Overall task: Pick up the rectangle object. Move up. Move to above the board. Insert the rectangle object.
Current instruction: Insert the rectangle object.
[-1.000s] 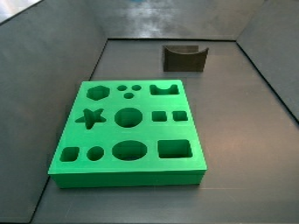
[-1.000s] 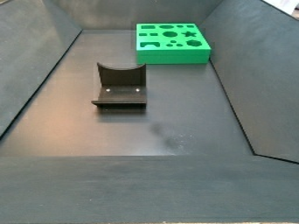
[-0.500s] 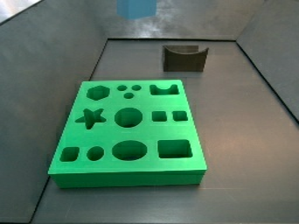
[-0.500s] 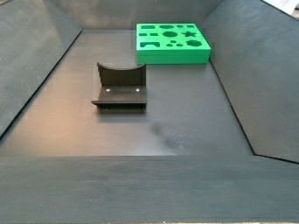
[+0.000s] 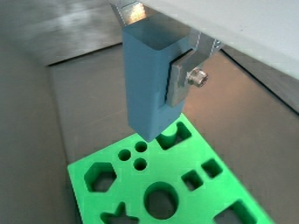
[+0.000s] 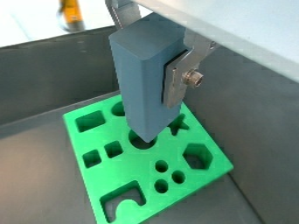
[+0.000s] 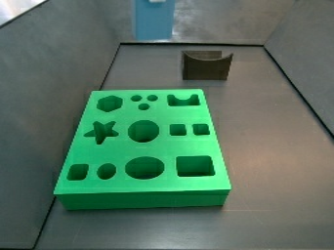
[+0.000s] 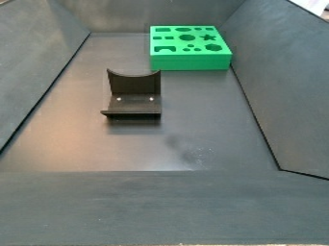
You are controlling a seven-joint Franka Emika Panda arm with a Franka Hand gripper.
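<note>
Blue-grey and matte, the rectangle object (image 5: 149, 74) hangs upright in the gripper (image 6: 149, 74), clamped between its silver fingers (image 5: 184, 74), high over the board (image 6: 146, 144); a side view catches only the block's lower end (image 7: 152, 18) at the frame's top. The green slab lies well below the claw. This looks like the carry to above the board. Next comes lining the block up over a matching rectangular hole, then lowering straight down.

Only other thing in there is the fixture (image 8: 131, 94) (image 7: 206, 63) — dark L-shaped bracket on its base plate, curved notch along its top edge, standing on the grey floor, well apart from everything else.
</note>
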